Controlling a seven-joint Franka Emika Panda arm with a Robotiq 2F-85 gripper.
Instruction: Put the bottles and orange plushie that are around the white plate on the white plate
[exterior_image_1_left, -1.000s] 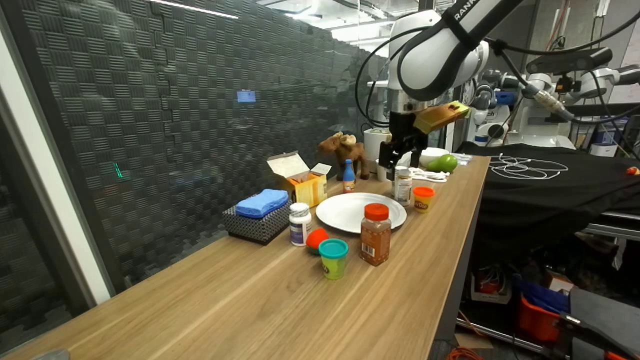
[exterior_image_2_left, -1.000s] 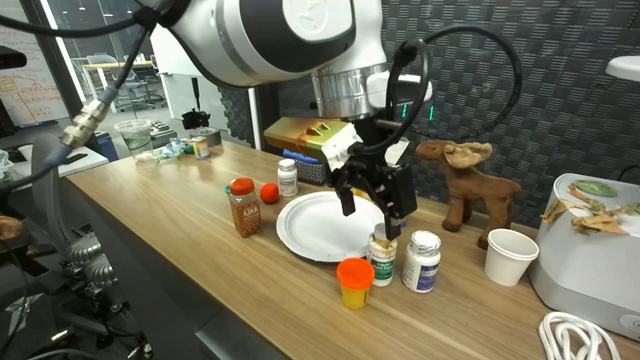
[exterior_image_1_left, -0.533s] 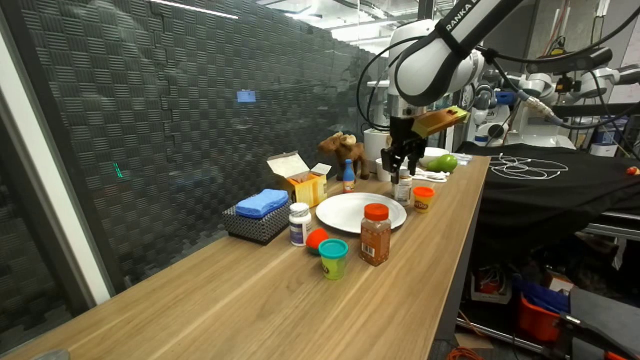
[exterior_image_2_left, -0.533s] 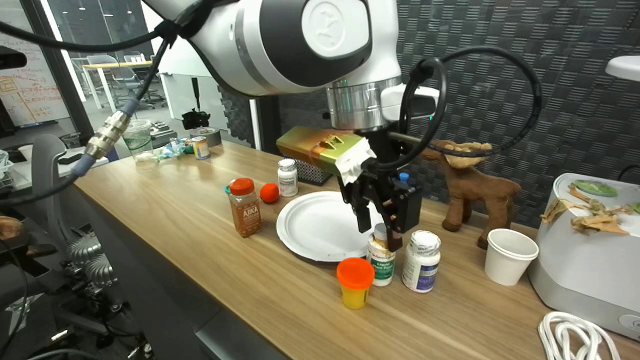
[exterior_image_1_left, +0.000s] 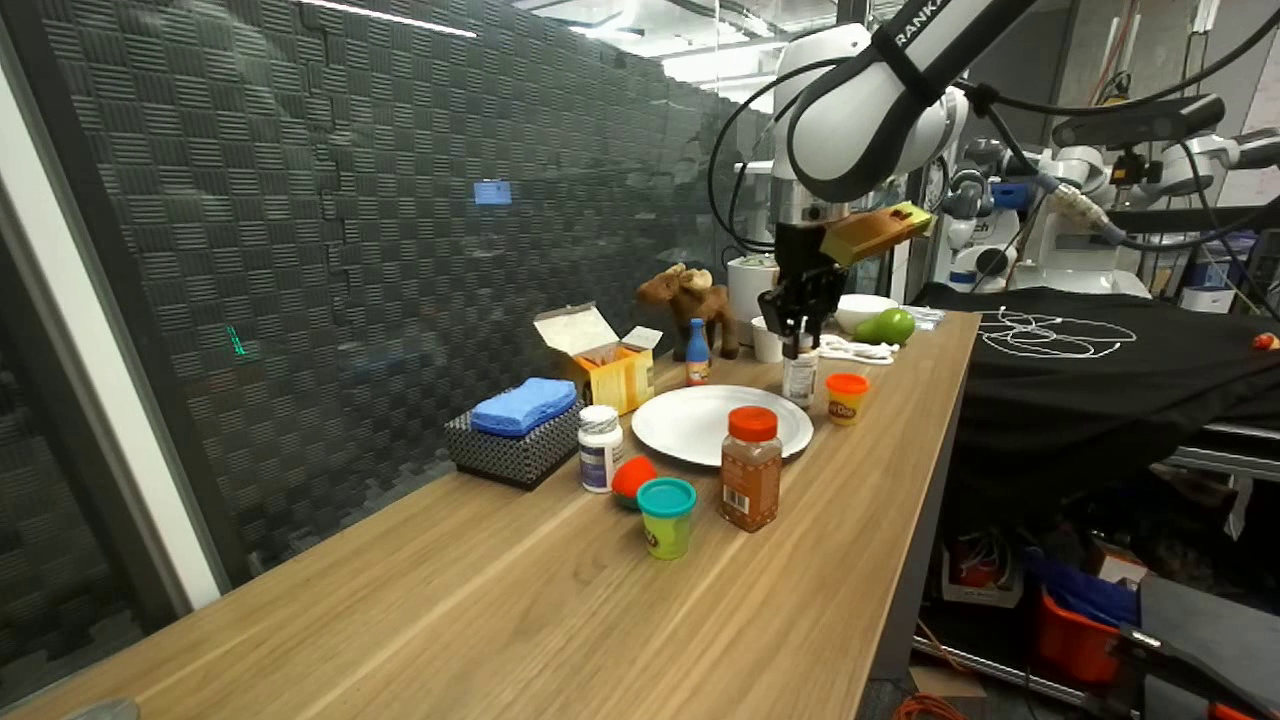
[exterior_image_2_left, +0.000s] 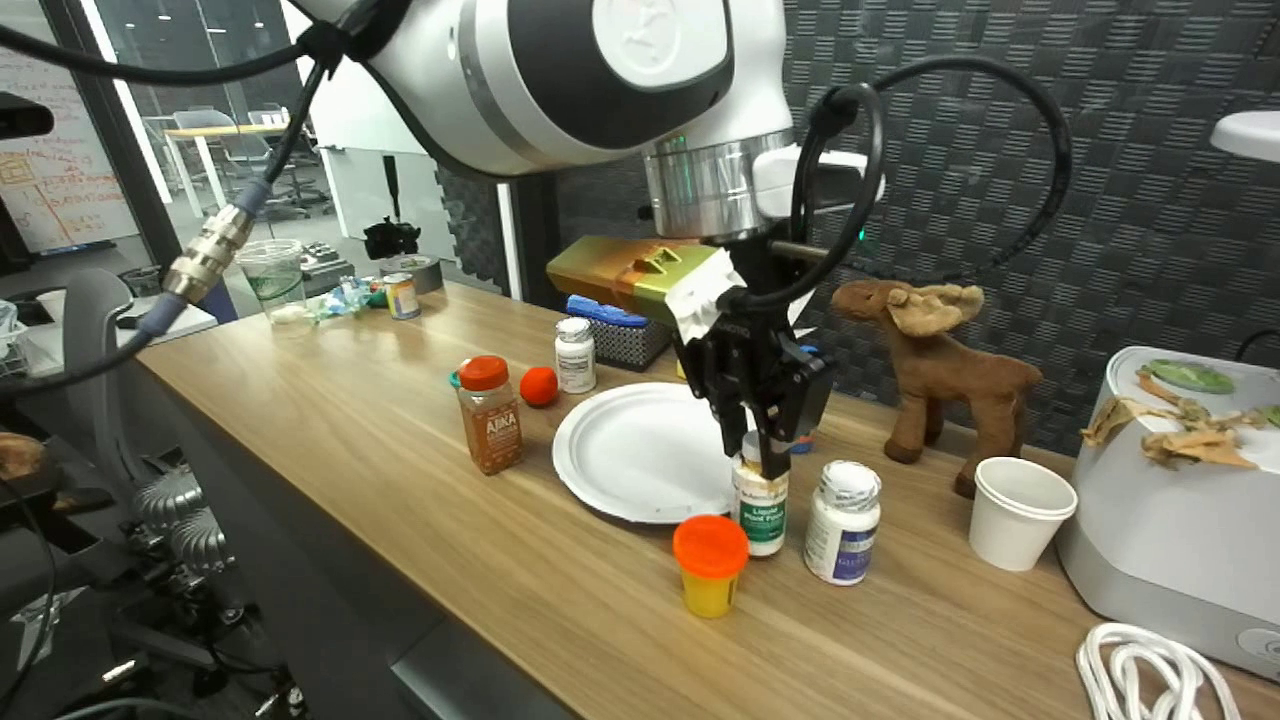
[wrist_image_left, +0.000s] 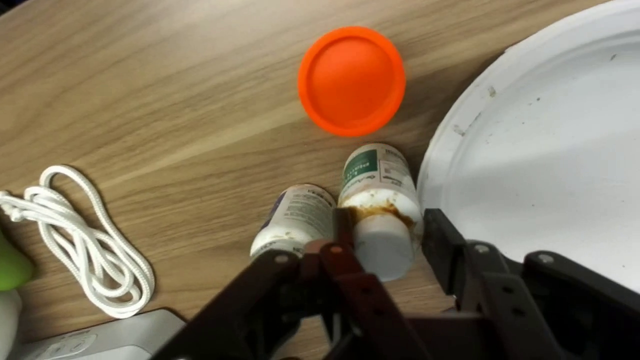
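I'd judge the green-labelled bottle (wrist_image_left: 382, 197) might slip: the gripper (wrist_image_left: 389, 217) pinches it between its jaws near the top, where brown residue (wrist_image_left: 375, 209) smears it. Swung low, it could catch the white plate (wrist_image_left: 550, 170), just beside it at 3 o'clock in the wrist view. The bottle looks upright, pale-capped.
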